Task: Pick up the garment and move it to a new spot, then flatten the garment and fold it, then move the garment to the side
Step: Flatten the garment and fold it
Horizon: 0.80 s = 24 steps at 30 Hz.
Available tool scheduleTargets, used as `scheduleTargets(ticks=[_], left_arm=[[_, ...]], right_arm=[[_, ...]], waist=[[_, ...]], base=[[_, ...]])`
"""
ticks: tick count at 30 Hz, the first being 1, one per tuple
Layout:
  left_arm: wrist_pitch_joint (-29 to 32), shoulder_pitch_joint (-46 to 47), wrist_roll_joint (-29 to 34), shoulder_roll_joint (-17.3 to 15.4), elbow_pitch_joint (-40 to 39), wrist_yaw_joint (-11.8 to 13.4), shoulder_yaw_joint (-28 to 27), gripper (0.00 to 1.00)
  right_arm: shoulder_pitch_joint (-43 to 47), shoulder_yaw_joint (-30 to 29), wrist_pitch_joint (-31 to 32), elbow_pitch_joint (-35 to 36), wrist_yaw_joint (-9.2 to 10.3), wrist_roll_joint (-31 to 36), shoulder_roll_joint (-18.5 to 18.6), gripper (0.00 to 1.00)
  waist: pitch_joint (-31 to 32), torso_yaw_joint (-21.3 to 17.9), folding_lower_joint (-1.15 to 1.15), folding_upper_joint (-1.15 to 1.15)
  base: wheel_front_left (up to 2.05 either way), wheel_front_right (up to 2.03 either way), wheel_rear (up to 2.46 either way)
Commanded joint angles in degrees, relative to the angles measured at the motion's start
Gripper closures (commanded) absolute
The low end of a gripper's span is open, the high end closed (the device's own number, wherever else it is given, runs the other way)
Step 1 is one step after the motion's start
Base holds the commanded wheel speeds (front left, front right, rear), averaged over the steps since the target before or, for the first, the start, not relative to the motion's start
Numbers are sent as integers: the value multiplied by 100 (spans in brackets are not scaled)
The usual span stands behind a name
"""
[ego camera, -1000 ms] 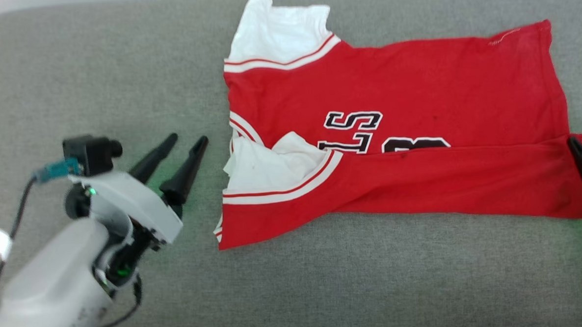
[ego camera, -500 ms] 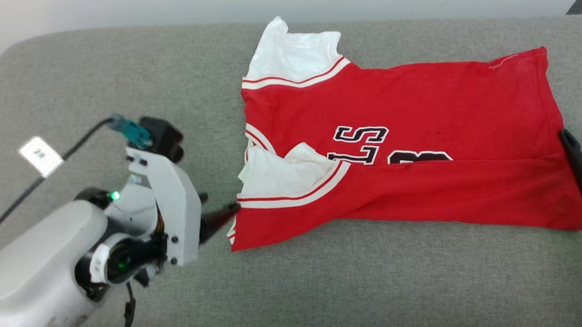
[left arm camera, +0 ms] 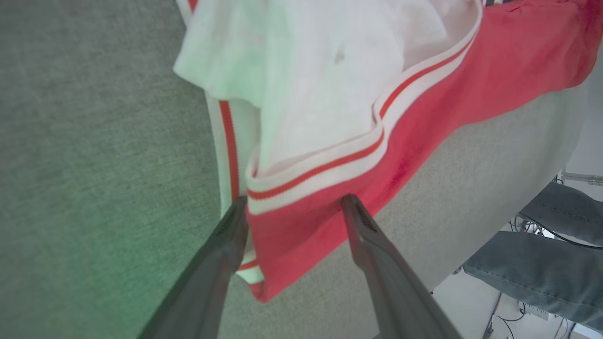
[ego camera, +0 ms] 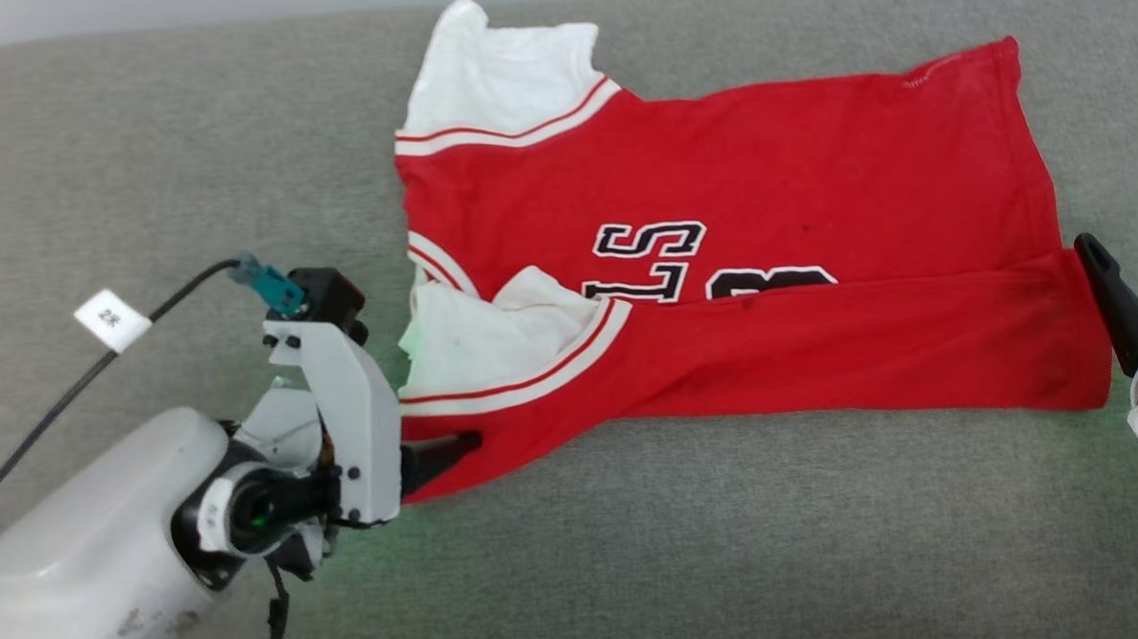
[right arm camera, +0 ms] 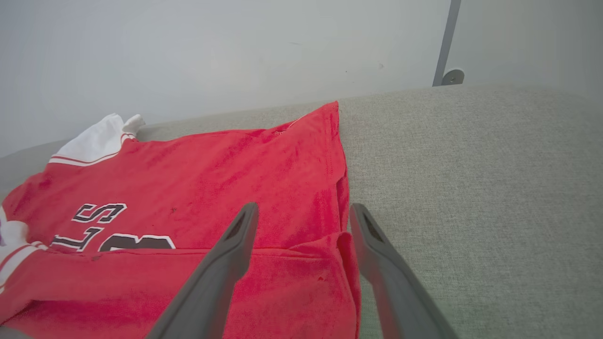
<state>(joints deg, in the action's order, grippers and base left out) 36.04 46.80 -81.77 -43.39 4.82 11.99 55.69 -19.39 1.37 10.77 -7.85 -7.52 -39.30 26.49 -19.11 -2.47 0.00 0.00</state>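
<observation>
Red shirt (ego camera: pixel 765 186) lies spread sideways on the grey fabric surface (ego camera: pixel 684 545), neck end toward the head view's left and hem toward its right. Sleeves are white with red-and-white striped trim. One sleeve lies flat at the far edge, the other is crumpled on the near side. The near long edge is folded up over the body, half covering the black, white-outlined chest letters.

A red soft-fabric shirt with white sleeves (ego camera: pixel 736 178) lies spread on a grey fabric cushion (ego camera: pixel 140 165). Its sleeve-end corner sits between the spread fingers of the left gripper (left arm camera: pixel 293 200); its hem lies just beside the right gripper (ego camera: pixel 1121 243).
</observation>
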Motion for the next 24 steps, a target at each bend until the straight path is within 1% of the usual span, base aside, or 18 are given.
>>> scheduleTargets(ticks=[1, 4, 5, 6, 7, 8, 9, 11, 14, 15, 17, 18, 21, 24], left_arm=[[-33, -76, -12, 56, 224, -114, 22, 0], [-74, -173, -85, 211, 573, -245, 60, 0], [-80, -194, -115, 269, 680, -292, 64, 2], [-88, -217, -156, 338, 769, -352, 57, 21], [-96, -226, -187, 397, 833, -413, 54, 53], [-116, -217, -182, 442, 882, -488, 61, 81], [-122, -221, -207, 489, 927, -536, 54, 100], [-134, -236, -286, 578, 978, -648, 33, 100], [-163, -216, -222, 543, 1040, -702, 24, 100], [-172, -214, -218, 518, 1050, -730, 23, 100], [-195, -203, -184, 527, 1067, -759, 23, 100], [-195, -203, -184, 527, 1067, -759, 23, 100], [-191, -163, -163, 551, 1038, -796, 34, 100], [-235, -90, -91, 586, 998, -827, 36, 100]], right_arm=[[-101, 14, -3, 19, 6, -15, 8, 0], [-132, -3, 8, 27, 6, -25, 42, 0], [-129, -17, 10, 33, 6, -24, 61, 0], [-126, -31, 22, 38, 6, -25, 78, 0], [-122, -39, 29, 45, 6, -24, 96, 0], [-126, -49, 46, 62, 6, -9, 117, 0], [-133, -54, 61, 80, 6, 16, 143, 0], [-152, -19, 132, 128, 6, 57, 211, 0], [-227, 68, 391, 211, 6, 71, 391, 0], [-222, 154, 603, 216, 6, 48, 478, 0], [-150, 472, 1271, 231, 6, -45, 735, 0], [-150, 472, 1271, 231, 6, -45, 735, 0], [-216, 775, 2165, 289, 6, -210, 1104, 0], [-365, 1016, 2825, 294, 6, -370, 1302, 0]], waist=[[-201, -200, 0, 0], [-265, -287, 0, 0], [-272, -301, 0, 0], [-278, -311, 0, 0], [-281, -321, 0, 0], [-283, -330, 0, 0], [-281, -335, 0, 0], [-264, -337, 0, 0], [-227, -324, 0, 0], [-213, -314, 0, 0], [-195, -296, 0, 0], [-195, -296, 0, 0], [-215, -247, 0, 0], [-284, -192, 0, 0]], base=[[0, 0, 0], [0, 0, 0], [0, 0, 0], [0, 0, 0], [0, 0, 0], [0, 0, 0], [0, 0, 0], [0, 0, 0], [0, 0, 0], [0, 0, 0], [0, 0, 0], [0, 0, 0], [0, 0, 0], [0, 0, 0]])
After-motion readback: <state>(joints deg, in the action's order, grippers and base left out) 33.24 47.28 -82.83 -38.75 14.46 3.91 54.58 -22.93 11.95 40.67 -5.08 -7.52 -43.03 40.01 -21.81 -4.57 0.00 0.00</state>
